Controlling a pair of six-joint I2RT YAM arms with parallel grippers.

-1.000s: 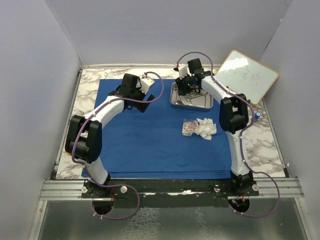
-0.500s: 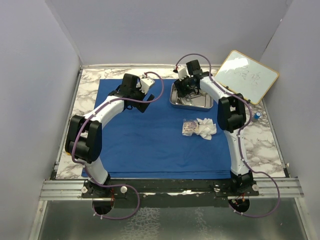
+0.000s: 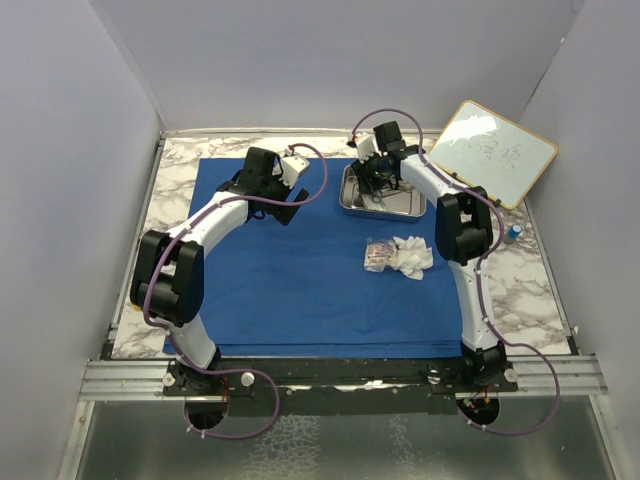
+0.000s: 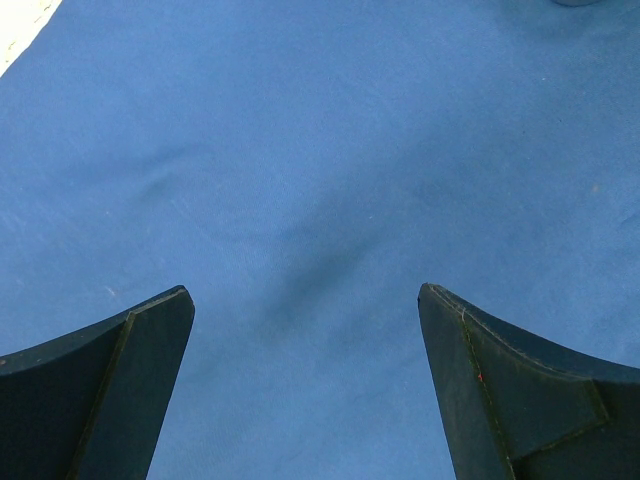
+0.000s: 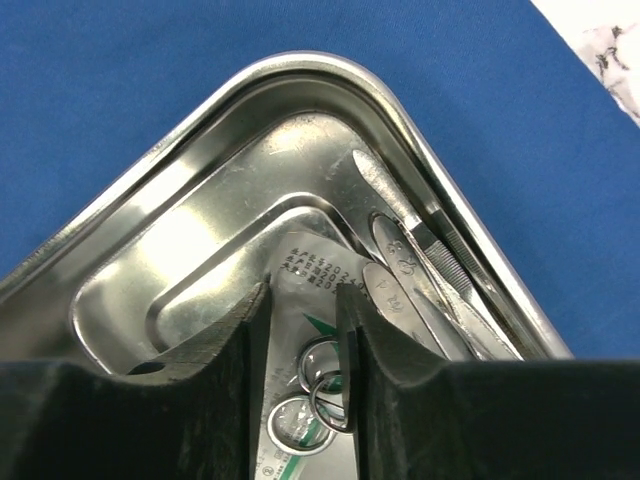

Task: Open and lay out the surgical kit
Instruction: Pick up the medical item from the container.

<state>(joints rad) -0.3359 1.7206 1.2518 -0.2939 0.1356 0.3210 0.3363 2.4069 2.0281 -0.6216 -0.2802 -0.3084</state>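
Right gripper is set narrow, down inside the steel tray. The ring handles of a small instrument are caught in the gap between its fingers. Whether they're actually pinched can't be told, tbh. Right under the fingertips, a clear packet with printed text is laid on the tray floor. Just to the gripper's right, a few slim steel instruments are stacked along the tray wall, tips pointed toward the corner ahead.

The tray is set on the blue cloth wrap, which is spread flat over the marble table. Back toward the arm's base from that gripper, white gauze and a second packet are seen on the cloth, touching each other. A whiteboard is propped off the cloth on the gripper's right.

Left gripper is held wide open above bare cloth, well left of the tray, with nothing between its fingers.
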